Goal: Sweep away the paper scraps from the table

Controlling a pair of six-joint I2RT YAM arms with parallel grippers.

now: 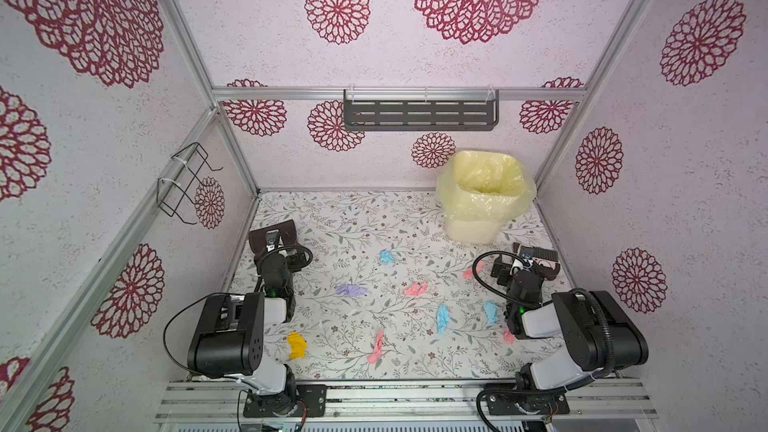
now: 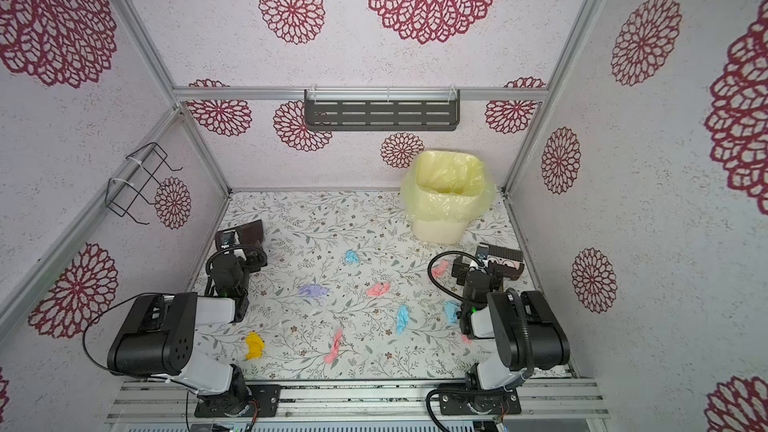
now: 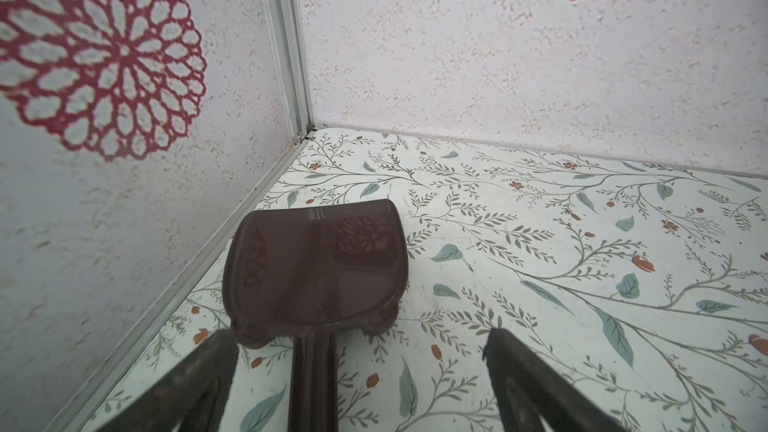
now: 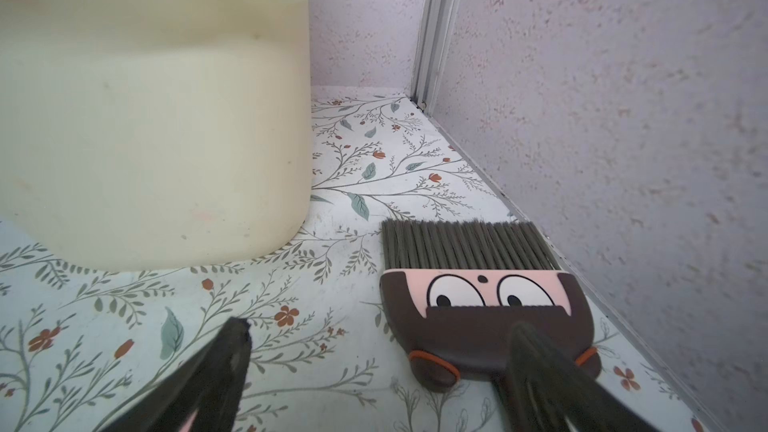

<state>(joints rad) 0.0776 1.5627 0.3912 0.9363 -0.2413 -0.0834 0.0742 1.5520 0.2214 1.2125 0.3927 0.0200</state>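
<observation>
The left gripper (image 3: 359,338) is spread wide with the dustpan (image 3: 316,259) handle lying straight between its jaws (the right gripper (image 4: 380,326), spread too, has the brush (image 4: 457,326) handle by one jaw).

a staged robot test cell in a lab, dressed like a home: aluminium frame posts (image 1: 181,35) hold wallpapered panels (image 1: 374,56), two arms (image 1: 226,338) bolt to a slotted rail (image 1: 407,398), a lined bin (image 1: 473,230) stands on the printed table (image 1: 353,243).

A brown dustpan (image 3: 316,272) lay on the floral table (image 3: 540,268), its handle between the left gripper (image 3: 359,340) and its spread fingers.
</observation>
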